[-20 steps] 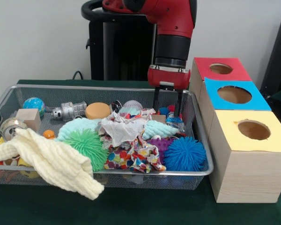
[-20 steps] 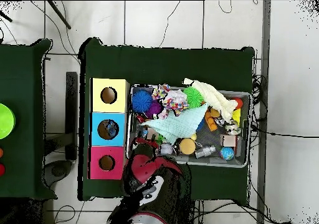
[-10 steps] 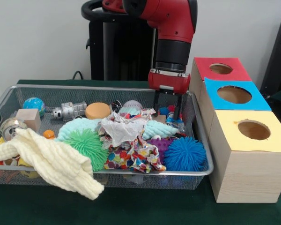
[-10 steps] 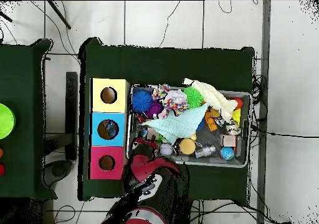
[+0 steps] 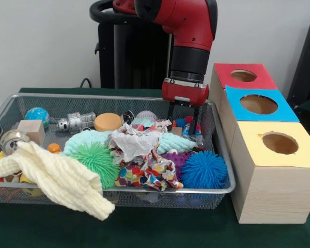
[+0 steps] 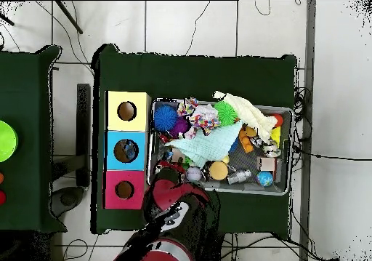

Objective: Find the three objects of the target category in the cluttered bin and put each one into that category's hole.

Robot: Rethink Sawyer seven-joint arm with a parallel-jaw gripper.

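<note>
We do not know the target category, and nothing in view marks which of the things in the bin (image 5: 223, 155) it covers, so we judge the search step to be in hand, with nothing yet on its way to a hole.

The gripper (image 5: 184, 122) hangs over the far right corner of the bin. Its two dark fingers (image 5: 198, 118) point down with a clear gap between them, and we see nothing held in that gap. The tips sit just above, or perhaps among, a small cluster of red and blue bits (image 5: 187, 127) by the right wall; whether they touch we cannot tell.

Just near of the gripper lie a pale mint cloth (image 5: 173, 142) and a crumpled white paper (image 5: 137, 140). Nearer still are a blue spiky ball (image 5: 203, 169), a patterned cloth (image 5: 149, 171) and a green spiky ball (image 5: 97, 160). A cream knitted cloth (image 5: 57, 178) hangs over the near left rim. Along the far wall are an orange disc (image 5: 108, 122), a metal part (image 5: 76, 122) and a small globe ball (image 5: 37, 115).

To the right of the bin stand three boxes, each with a hole on top: red (image 5: 243, 75) farthest, blue (image 5: 258, 104) in the middle, yellow (image 5: 279, 142) nearest.

In our judgement the next move calls for lowering onto one small thing in that corner, closing on it alone without catching cloth, then lifting clear of the mesh wall before crossing to the boxes.
</note>
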